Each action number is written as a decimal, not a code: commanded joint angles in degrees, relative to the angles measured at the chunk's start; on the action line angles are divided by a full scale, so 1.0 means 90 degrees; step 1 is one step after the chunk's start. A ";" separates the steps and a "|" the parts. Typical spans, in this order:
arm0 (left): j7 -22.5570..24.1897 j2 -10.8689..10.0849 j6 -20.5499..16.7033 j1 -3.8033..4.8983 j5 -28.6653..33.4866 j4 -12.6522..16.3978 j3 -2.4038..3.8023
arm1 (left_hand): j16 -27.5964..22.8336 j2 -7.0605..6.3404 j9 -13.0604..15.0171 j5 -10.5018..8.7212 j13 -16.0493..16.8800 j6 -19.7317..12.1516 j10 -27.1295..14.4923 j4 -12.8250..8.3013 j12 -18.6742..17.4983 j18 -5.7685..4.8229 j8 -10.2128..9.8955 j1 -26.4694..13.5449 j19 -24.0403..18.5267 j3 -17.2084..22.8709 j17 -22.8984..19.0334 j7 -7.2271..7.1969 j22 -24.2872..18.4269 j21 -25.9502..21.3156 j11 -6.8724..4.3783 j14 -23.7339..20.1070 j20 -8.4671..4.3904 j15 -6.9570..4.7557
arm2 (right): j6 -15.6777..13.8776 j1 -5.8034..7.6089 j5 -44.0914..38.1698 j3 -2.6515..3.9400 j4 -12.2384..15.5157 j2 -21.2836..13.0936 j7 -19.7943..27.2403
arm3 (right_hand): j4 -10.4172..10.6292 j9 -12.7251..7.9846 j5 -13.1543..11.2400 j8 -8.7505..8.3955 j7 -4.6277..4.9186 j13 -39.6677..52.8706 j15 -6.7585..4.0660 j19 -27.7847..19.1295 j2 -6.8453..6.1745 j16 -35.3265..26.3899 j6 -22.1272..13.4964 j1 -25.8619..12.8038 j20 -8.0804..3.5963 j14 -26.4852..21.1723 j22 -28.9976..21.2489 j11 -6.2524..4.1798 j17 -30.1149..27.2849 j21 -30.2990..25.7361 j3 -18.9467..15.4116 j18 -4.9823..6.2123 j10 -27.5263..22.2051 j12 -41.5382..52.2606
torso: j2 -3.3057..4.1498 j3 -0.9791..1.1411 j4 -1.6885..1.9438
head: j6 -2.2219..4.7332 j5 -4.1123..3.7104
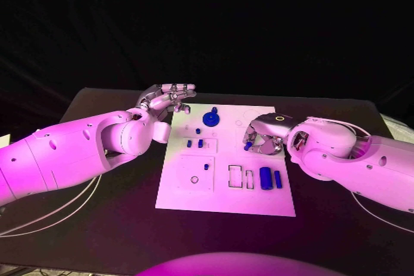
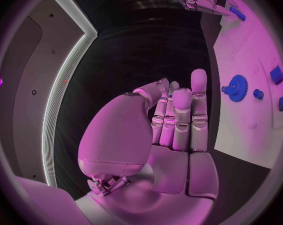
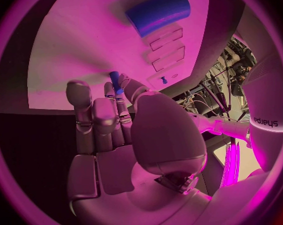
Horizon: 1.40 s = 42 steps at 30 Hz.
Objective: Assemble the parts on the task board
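Observation:
The white task board (image 1: 226, 198) lies in the middle of the black table. My right hand (image 1: 264, 136) hovers over the board's right half and pinches a small blue peg (image 1: 248, 146) between thumb and fingertips; the right wrist view shows the peg (image 3: 114, 79) pointing down at the board (image 3: 73, 45). My left hand (image 1: 167, 98) hangs at the board's far left corner, fingers loosely curled, holding nothing (image 2: 174, 119). A blue gear (image 1: 211, 117) stands near the far edge, and the left wrist view shows that gear (image 2: 236, 88) too.
A thick blue cylinder (image 1: 265, 178) and a thin blue bar (image 1: 277, 179) lie on the board's near right, beside rectangular slots (image 1: 236, 176). Small blue pieces (image 1: 195, 143) stand left of centre. Bare black table (image 1: 103, 228) surrounds the board.

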 commanded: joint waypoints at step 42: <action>-0.0024 0.0019 0.0196 -0.0014 -0.0074 -0.0020 0.0001 | -0.0043 0.0089 -0.0006 -0.0012 0.0011 -0.0045 -0.0076 -0.0019 0.0046 0.0126 0.0053 -0.0002 -0.0020 -0.0067 -0.0023 0.0020 -0.0027 -0.0044 0.0004 -0.0056 -0.0001 0.0015 | -0.0862 -0.0085 0.1057 0.0018 0.1299 0.0057 0.0174 | 0.0032 0.0041 -0.0281 0.0075 -0.0032 0.0006 -0.0112 0.0324 0.0180 0.0332 0.0302 0.0015 -0.0096 0.0166 0.0770 -0.0081 0.0382 0.0518 0.0599 -0.0240 0.0422 -0.0279 | -0.0010 0.0002 -0.0016 | 0.0005 0.0045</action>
